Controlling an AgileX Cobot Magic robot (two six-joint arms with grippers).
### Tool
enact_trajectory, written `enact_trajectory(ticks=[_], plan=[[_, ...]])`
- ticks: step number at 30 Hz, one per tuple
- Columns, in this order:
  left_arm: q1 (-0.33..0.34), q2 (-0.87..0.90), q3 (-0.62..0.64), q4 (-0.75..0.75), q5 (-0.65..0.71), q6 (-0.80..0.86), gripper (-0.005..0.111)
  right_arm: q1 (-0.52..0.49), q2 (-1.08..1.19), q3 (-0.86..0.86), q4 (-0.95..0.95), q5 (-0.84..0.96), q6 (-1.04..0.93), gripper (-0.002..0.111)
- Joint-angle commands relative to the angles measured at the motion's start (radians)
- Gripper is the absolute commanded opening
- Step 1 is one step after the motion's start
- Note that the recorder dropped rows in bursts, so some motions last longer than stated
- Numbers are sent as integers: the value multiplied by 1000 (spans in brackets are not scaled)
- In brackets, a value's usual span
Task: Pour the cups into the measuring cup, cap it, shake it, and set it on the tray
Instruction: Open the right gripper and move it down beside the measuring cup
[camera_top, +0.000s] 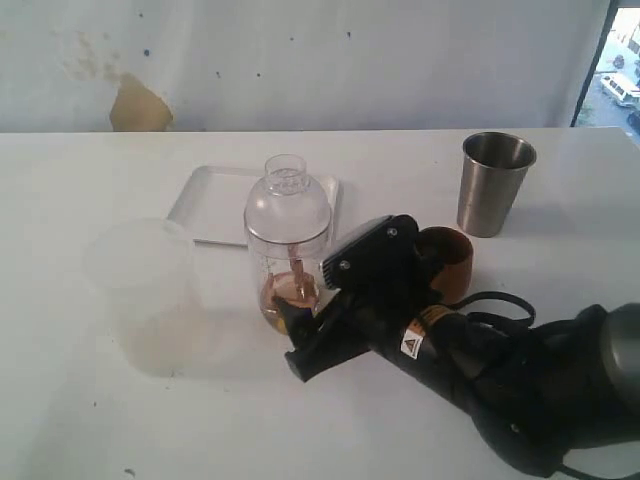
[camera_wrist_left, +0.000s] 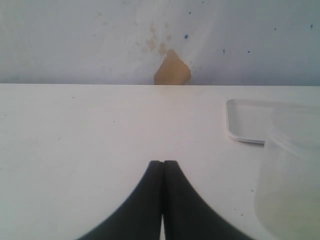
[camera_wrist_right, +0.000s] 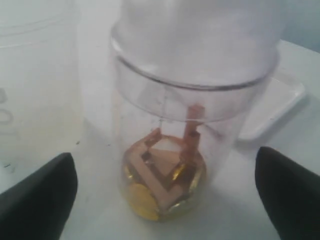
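Straddling the measuring cup, the right tool stands wide open, with one finger on each side of the cup's lower wall. Neither finger seems to touch it. That low line-up looks chosen so the jaws close on the straight wall below the domed lid rather than on the lid itself.

The cup stands upright on the desk, just in front of the tray, with brown-orange contents at its bottom. With the lid on, pouring and capping appear done, and the grip for shaking comes next.

The wooden cup sits just behind the tool and the steel tumbler farther back. Both are upright and out of the way. A frosted cup stands on the other side.

The left tool is closed on nothing, low over bare desk and clear of the work.
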Motion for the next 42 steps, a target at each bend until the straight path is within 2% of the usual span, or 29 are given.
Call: enact_trajectory(ticks=[1, 8, 39, 42], plan=[[2, 4, -2, -12, -2, 1, 103, 1, 9, -2, 91, -45, -40, 88], [2, 4, -2, -12, -2, 1, 103, 1, 37, -70, -67, 4, 37, 88], [2, 4, -2, -12, -2, 1, 103, -1, 299, -350, 54, -24, -57, 88], [2, 4, -2, -12, -2, 1, 103, -1, 299, -350, 54, -37, -24, 81]])
